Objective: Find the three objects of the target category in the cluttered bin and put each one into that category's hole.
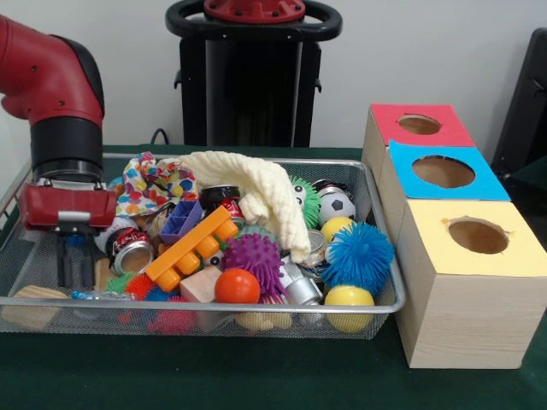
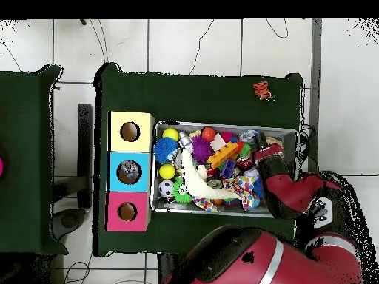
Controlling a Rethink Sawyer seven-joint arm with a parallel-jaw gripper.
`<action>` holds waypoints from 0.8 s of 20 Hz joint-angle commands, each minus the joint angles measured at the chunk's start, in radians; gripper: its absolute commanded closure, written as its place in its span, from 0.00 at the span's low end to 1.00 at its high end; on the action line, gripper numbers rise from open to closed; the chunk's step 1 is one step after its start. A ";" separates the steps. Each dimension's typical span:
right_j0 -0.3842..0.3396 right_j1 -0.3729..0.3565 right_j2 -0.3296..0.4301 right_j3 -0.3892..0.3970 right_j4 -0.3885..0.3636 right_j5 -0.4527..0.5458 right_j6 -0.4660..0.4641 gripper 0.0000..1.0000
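While the arm hangs over one end of the bin, the scene counts out so:

Arm: one, red and black, reaching down into the wire bin [image 1: 376,192] at its left end in the front view.
Gripper [image 1: 75,265]: one, red body with dark fingers pointing down inside the bin, low over the mesh beside a soda can [image 1: 130,249].
Jaws: narrow, the two fingers close together with nothing seen between them.
Bin: one, metal mesh, on the green counter [image 1: 256,376], just beside the row of boxes.
Boxes: three wooden, in a row, each with one round hole; tops red [image 1: 419,125], blue [image 1: 444,172] and yellow [image 1: 479,237].
Spiky balls: one blue [image 1: 357,254], one purple [image 1: 253,256], one green [image 1: 308,201] partly under the cloth, at least.
Smooth balls: two yellow [image 1: 349,297], one orange [image 1: 237,286], one soccer-patterned [image 1: 338,205].
Cloths: one cream knit [image 1: 256,192] draped across the heap, one spotted multicolour [image 1: 154,184].
Blocks: one long orange toy brick [image 1: 192,248], one purple brick [image 1: 181,220], one wooden piece [image 1: 30,306] in the near left corner.
Target category: cannot tell which; all items but an orange one lie in the bin, none in a hole.
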 commanded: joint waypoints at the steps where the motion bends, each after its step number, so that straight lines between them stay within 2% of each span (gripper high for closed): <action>1: 0.015 0.051 0.057 -0.030 0.028 0.067 0.033 0.00; 6: 0.011 0.055 0.058 -0.032 0.042 0.041 0.006 0.00; 9: 0.005 0.052 0.054 -0.024 0.077 0.011 -0.045 0.00; 16: 0.009 0.042 0.041 -0.012 0.106 0.001 -0.057 0.00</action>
